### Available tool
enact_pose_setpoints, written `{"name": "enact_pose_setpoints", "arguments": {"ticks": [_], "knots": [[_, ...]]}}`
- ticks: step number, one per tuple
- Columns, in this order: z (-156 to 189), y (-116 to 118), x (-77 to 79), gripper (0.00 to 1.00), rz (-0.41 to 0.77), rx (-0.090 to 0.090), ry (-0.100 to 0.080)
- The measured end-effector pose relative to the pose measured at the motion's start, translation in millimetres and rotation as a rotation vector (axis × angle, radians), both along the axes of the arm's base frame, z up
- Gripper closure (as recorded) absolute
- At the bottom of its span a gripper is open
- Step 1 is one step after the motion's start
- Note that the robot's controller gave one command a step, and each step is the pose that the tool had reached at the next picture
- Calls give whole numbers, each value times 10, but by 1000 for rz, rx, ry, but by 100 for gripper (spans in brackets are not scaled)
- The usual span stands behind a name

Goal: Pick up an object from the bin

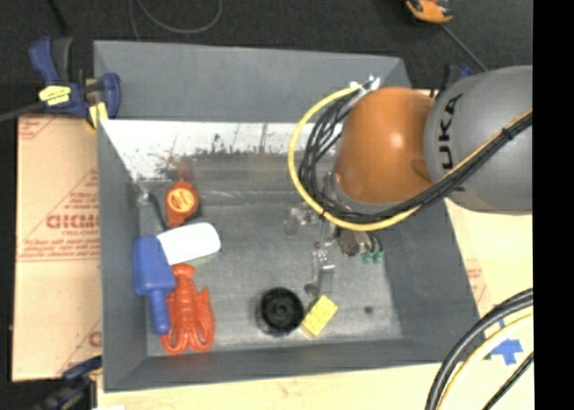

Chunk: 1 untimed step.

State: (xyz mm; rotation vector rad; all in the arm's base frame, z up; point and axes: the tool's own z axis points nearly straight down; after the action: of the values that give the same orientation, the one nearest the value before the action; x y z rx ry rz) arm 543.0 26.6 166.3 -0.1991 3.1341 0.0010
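Note:
My gripper [319,266] hangs below the arm's orange cover, over the right half of the bin floor. Its lower end stands just above a small yellow block [320,316] that lies near the bin's front wall. A black round disc [281,309] lies right beside the block on its left. A small green piece [370,257] lies just to the gripper's right, partly hidden under the arm. Nothing shows in the gripper's grasp.
Along the bin's left side lie an orange tape measure [182,202], a white block [190,244], a blue handled tool [151,278] and an orange-red rubbery toy [186,314]. The arm and its cables cover the bin's right rear part.

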Motion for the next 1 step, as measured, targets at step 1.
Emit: {"name": "enact_pose_setpoints", "arguments": {"ticks": [1], "knots": [[-164, 110, -212, 0, 19, -1, -1]]}}
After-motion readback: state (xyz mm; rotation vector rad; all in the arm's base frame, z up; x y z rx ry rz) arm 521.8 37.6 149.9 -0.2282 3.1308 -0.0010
